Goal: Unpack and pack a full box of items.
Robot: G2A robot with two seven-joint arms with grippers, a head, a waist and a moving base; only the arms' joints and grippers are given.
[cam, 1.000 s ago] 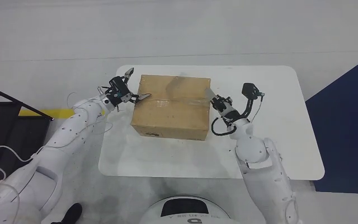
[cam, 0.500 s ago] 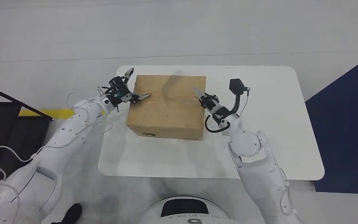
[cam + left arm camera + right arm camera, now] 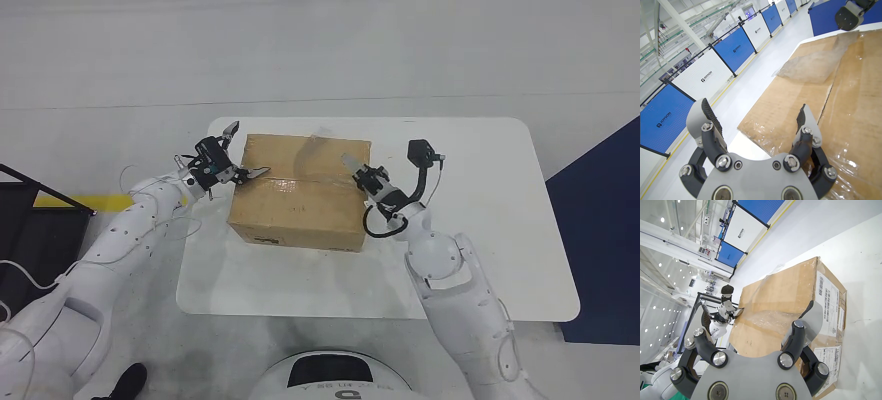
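Right gripper [image 3: 358, 172] has pushed in and nudged the cardboard box [image 3: 298, 190] toward the left gripper [image 3: 248, 150]. Both pincers are spread wide, holding nothing. Looks braced for opening, and the box is still closed: brown, clear tape [image 3: 808, 66] peeling loose on top, sitting left of centre on the white table [image 3: 480, 200].

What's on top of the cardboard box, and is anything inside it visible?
A partly peeled, crumpled strip of clear tape sits on top of the cardboard box, across its closed flaps. With the flaps shut, whatever is inside is hidden.
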